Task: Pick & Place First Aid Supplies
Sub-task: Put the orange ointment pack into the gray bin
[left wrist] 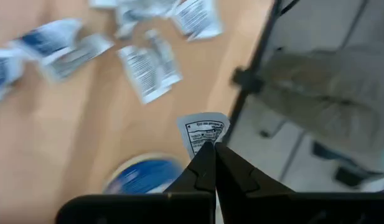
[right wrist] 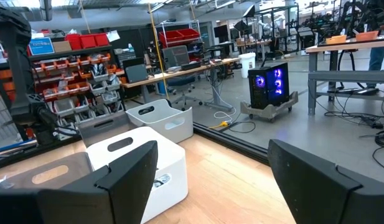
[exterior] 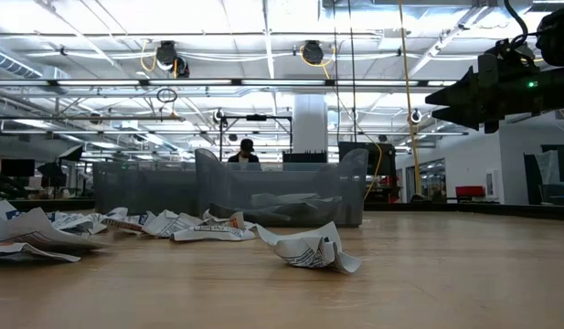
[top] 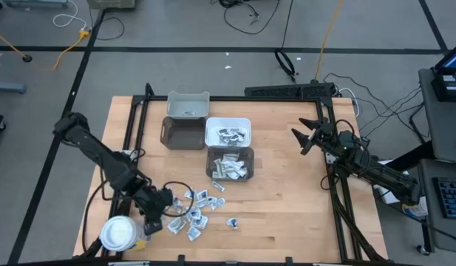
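Note:
Several small white paper packets with dark print (top: pixel 194 208) lie scattered on the wooden table near its front edge; they also show in the low view (exterior: pixel 309 249). My left gripper (top: pixel 148 224) hovers at the front left, beside a white-lidded round jar (top: pixel 118 233), and is shut on one packet (left wrist: pixel 204 129). My right gripper (top: pixel 305 137) waits open and empty above the table's right side, and its fingers stand wide apart in the right wrist view (right wrist: pixel 210 171). My left gripper pinches the white packet by its lower edge (left wrist: pixel 205 142) between its two fingertips. The rest of the packet stands out beyond the fingertips, printed face showing and slightly curled. It is lifted clear of the table.
Four bins stand mid-table: a grey one (top: pixel 185 122) at the back, an empty grey-brown one, a white one (top: pixel 228 133) with a few packets, and a dark grey one (top: pixel 230 164) holding several packets. A black frame (top: pixel 135 140) borders the table. Bare wood lies to the right (top: pixel 287 199).

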Robot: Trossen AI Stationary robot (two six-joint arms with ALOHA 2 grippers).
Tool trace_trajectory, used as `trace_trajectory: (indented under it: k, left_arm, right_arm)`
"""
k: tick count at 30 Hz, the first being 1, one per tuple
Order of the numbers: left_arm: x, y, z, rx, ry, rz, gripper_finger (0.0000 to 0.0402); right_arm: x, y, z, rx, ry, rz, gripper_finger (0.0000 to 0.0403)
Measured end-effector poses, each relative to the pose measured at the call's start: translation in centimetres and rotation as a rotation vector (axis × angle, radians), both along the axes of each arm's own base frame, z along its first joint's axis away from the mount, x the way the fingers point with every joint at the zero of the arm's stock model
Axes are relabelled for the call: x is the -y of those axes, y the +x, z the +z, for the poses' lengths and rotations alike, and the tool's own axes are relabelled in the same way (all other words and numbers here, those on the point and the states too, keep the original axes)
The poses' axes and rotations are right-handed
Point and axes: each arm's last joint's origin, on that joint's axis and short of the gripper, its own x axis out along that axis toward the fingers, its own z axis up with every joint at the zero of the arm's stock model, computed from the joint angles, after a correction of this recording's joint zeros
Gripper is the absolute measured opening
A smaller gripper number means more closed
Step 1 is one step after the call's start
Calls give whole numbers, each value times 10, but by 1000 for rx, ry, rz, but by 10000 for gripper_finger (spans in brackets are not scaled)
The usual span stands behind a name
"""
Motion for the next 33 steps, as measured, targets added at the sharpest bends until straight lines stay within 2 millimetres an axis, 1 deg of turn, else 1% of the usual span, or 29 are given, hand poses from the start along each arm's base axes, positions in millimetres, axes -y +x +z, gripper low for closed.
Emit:
trace_trajectory:
  k: [2, 4, 10, 16, 20, 23, 26, 29, 33]
  left_arm:
    - [-12, -3, 0, -28, 47, -26, 0]
    - [-31, 2, -2, -58, 89, -19, 0]
    - [-96, 19, -5, -101, 142, 21, 0]
    - [-166, 30, -6, -107, 166, 171, 0]
    - [-214, 41, 6, -131, 233, 256, 0]
    - [-250, 52, 20, -112, 287, 300, 0]
    - [-288, 60, 31, -128, 310, 349, 0]
    - [-327, 62, 40, -132, 332, 416, 0]
    - [-376, 60, 47, -136, 356, 518, 0]
  right_arm:
    - [0, 0, 0, 0, 0, 0, 297]
    - [0, 0, 0, 0, 0, 0, 297]
    - [0, 0, 0, 0, 0, 0, 297]
    - [0, 0, 0, 0, 0, 0, 297]
    - [0, 0, 0, 0, 0, 0, 297]
    - [0, 0, 0, 0, 0, 0, 297]
    - [0, 0, 0, 0, 0, 0, 297]
    - [0, 0, 0, 0, 0, 0, 297]
    - [0, 0, 0, 0, 0, 0, 297]
